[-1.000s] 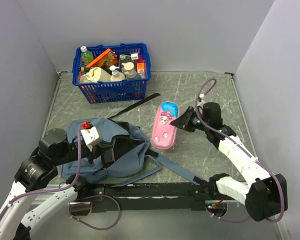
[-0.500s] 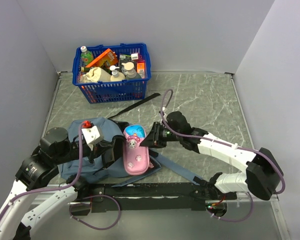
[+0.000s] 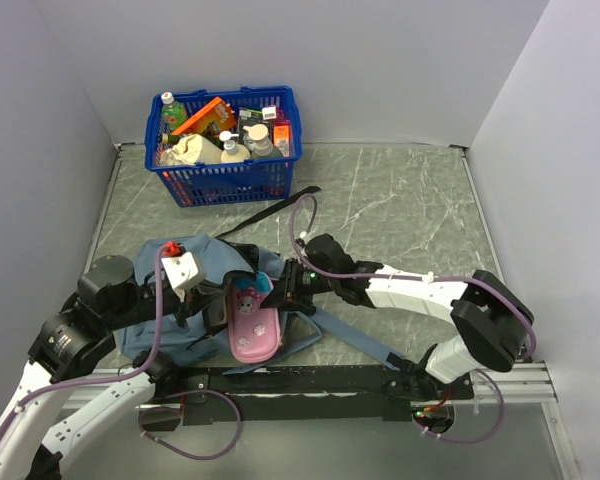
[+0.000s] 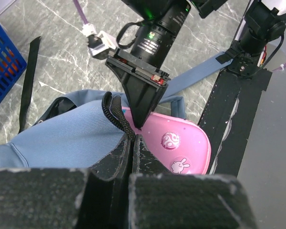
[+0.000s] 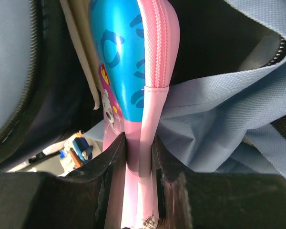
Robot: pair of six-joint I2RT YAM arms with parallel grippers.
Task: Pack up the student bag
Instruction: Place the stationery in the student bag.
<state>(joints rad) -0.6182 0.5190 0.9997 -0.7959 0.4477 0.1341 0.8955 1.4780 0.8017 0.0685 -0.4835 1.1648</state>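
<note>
The student bag (image 3: 180, 325), soft grey-blue fabric with blue straps, lies at the near left of the table. My left gripper (image 3: 220, 300) is shut on the bag's black zipper edge (image 4: 115, 110) and holds the opening up. My right gripper (image 3: 283, 290) is shut on the long side edge of a pink pencil case (image 3: 252, 322) with a blue panel and cartoon prints. The case (image 5: 133, 57) hangs tilted at the bag's mouth, its far end pointing into the dark inside (image 5: 205, 28). In the left wrist view, the pink case (image 4: 181, 143) lies just beyond my left fingertips (image 4: 133, 138).
A blue plastic basket (image 3: 225, 182) full of bottles and packets stands at the back left. A black strap (image 3: 275, 210) trails between it and the bag. A blue shoulder strap (image 3: 355, 340) runs toward the black rail (image 3: 310, 380) at the near edge. Walls close in on three sides.
My right arm has carried the pencil case leftward from the table beside the bag to the bag's opening. The left arm has stayed where it was.
</note>
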